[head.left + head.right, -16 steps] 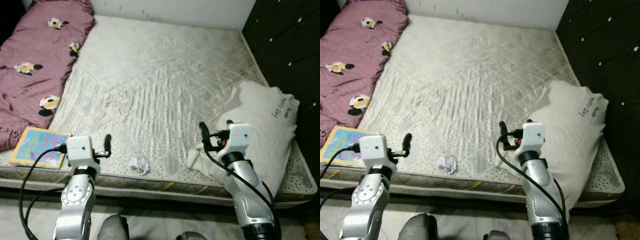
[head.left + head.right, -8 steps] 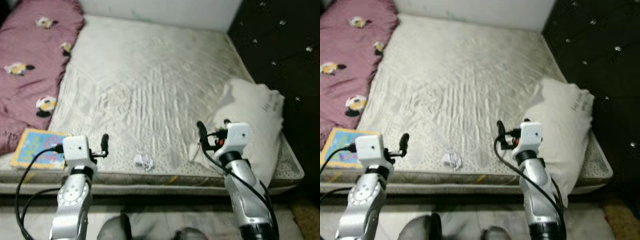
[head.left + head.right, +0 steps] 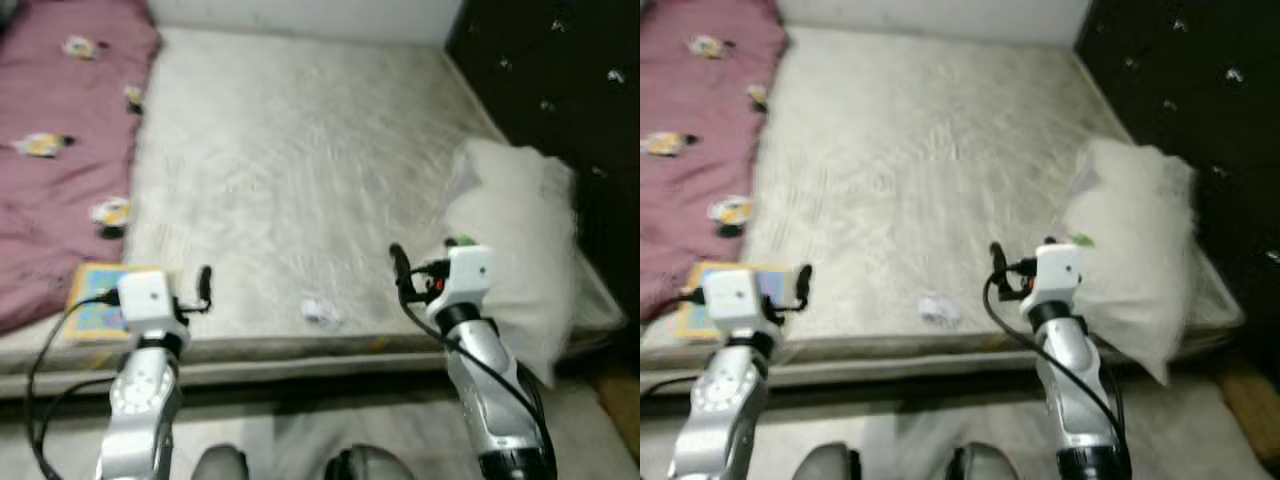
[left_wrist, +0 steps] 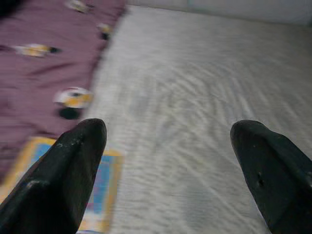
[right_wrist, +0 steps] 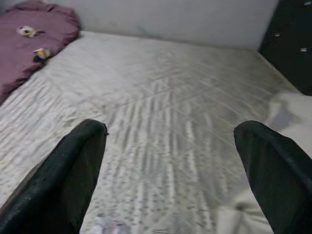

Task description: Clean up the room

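Here, nearest the robot, both hands hover at the bed's near edge, fingers spread and holding nothing: the left hand (image 3: 203,285) beside a colourful book (image 3: 95,305), the right hand (image 3: 425,262) close against the white pillow (image 3: 515,240). Between them a crumpled paper ball (image 3: 318,311) lies on the mattress (image 3: 300,150) close to the edge. A careless reach could nudge it off onto the floor, and the blurred view suggests aim may suffer. The right arm could also drag the overhanging pillow down. Farther left lies the purple blanket (image 3: 60,130), and at the far right the dark headboard (image 3: 550,70).
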{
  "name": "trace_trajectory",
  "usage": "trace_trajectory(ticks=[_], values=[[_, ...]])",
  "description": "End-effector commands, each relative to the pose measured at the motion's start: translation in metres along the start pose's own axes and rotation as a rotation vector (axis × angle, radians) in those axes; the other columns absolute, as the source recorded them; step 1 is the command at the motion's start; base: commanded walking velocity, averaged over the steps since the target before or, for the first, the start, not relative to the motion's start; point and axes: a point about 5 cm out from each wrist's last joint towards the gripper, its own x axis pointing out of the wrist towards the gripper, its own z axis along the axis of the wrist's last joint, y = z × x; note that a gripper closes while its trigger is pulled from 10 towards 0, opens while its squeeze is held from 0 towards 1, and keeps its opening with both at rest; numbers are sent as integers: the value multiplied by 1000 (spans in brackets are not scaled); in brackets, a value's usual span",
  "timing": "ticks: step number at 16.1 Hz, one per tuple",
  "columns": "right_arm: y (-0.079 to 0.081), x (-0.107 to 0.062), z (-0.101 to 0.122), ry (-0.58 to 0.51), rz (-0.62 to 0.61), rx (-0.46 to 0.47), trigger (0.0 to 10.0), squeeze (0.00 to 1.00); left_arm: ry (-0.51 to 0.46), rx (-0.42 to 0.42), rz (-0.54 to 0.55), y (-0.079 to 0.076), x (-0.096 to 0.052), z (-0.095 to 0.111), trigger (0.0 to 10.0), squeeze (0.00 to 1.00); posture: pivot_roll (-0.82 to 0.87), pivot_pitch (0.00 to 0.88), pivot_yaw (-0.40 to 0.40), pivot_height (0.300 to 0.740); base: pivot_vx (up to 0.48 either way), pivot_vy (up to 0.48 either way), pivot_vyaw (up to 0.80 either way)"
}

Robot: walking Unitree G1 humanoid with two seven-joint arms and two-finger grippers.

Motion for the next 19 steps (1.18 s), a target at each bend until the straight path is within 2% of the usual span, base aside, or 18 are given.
trace_trajectory(ticks=[1,2,3,4,5,6,9,10,12,14,15,17,19], values=[[-10,-5,-7,25,-37,-33,10000,0,10,-23,-24,-8,-3,-3,10000,0,25,94,-76,740,0,0,0],[-8,-6,-9,20,-26,5,10000,0,20,-15,-24,-8,-4,-5,10000,0,25,84,-68,740,0,0,0],[-8,-5,-10,9,-58,83,10000,0,16,11,-41,-8,-4,-8,10000,0,27,56,-47,740,0,0,0],[-11,-4,-10,6,-103,118,10000,0,17,27,-47,-8,-4,-9,10000,0,28,51,-45,740,0,0,0],[-13,-3,-8,-7,-117,88,10000,0,22,23,-48,-6,-2,-11,10000,0,30,31,-38,740,0,0,0],[-16,-4,-6,-39,-123,-13,10000,0,22,30,-30,-2,0,-14,10000,0,28,3,-37,740,0,0,0],[-22,-13,-7,-18,-96,-31,10000,0,19,43,0,2,0,-15,10000,0,30,0,-44,740,0,0,0],[-27,-21,-12,3,-83,-41,10000,0,29,67,10,1,-3,-18,10000,0,31,0,-50,740,0,0,0],[-36,-33,-16,22,-46,-91,10000,0,30,96,-35,3,-9,-24,10000,0,20,0,-59,740,0,0,0],[-48,-38,-15,30,-40,-168,10000,0,38,125,-63,14,-12,-28,10000,0,5,0,-89,740,0,0,0],[-52,-39,-14,33,-37,-177,10000,0,37,125,-57,16,-11,-28,10000,0,5,0,-108,740,0,0,0],[-51,-36,-13,48,-1,-173,10000,0,16,88,-19,15,-10,-26,10000,0,14,0,-160,740,0,0,0],[-43,-30,-12,53,68,-178,10000,0,-1,64,18,8,-15,-29,10000,0,46,15,-222,740,0,0,0]])
